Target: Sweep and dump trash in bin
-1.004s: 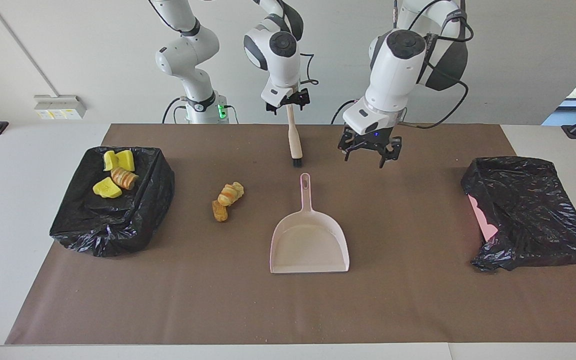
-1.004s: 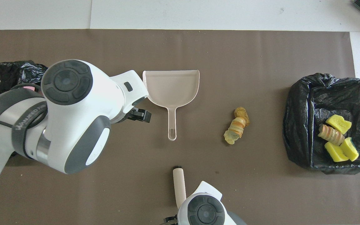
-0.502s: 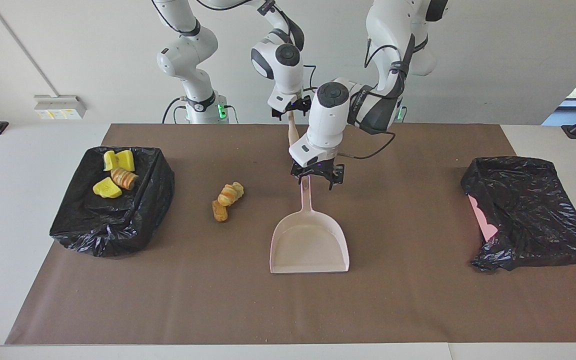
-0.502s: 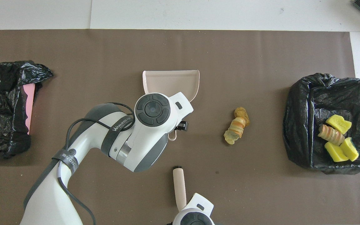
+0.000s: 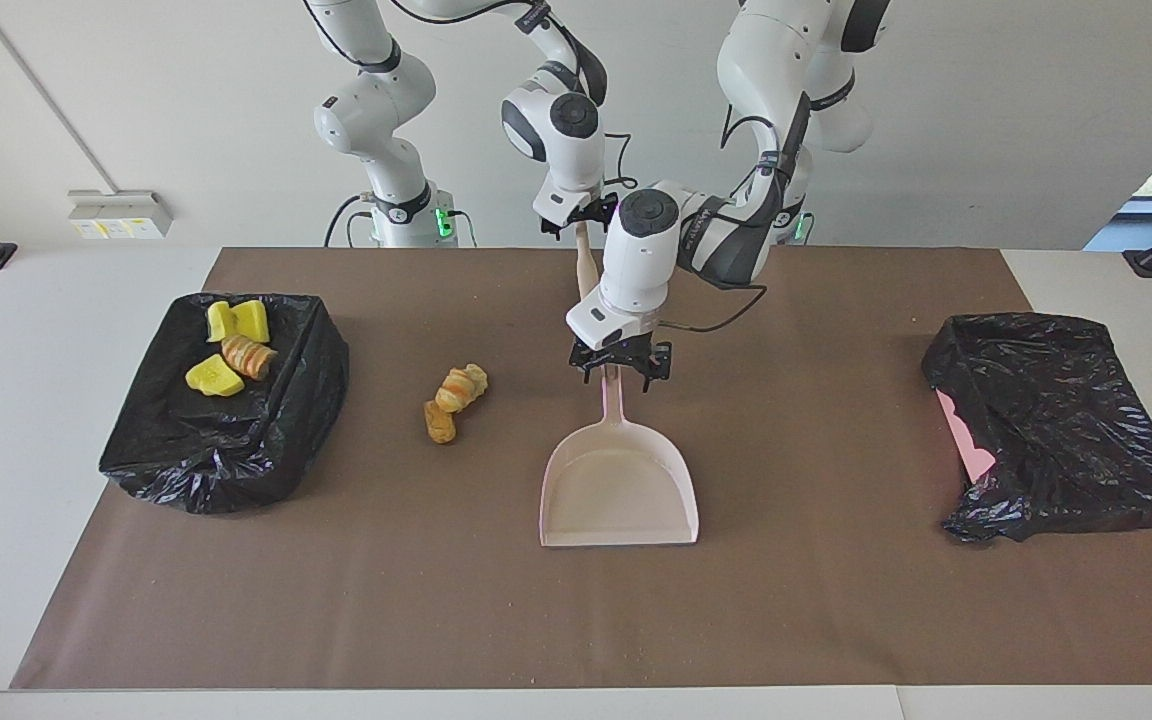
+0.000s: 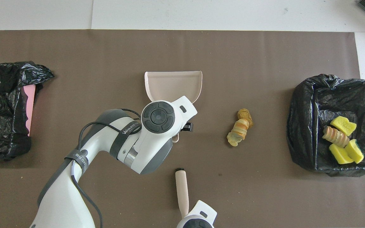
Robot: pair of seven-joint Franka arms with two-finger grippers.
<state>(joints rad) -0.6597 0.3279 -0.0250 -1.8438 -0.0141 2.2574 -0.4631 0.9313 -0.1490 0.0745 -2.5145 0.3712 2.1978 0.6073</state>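
Contents by count. Two robot arms, each ending in one claw: left claw, right claw. One pale pink dustpan. One hand brush. Two bins lined with black bags. Yellow foam chunks: three, all in one bin. Tan bread-like pieces: three, one in that bin, two on the desk.

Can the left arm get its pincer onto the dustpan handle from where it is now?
Probably yes. The left pincer hangs open right over the dustpan handle's end, with nothing between them. The brush, with the right pincer open at it, stands clear, nearer the robots.
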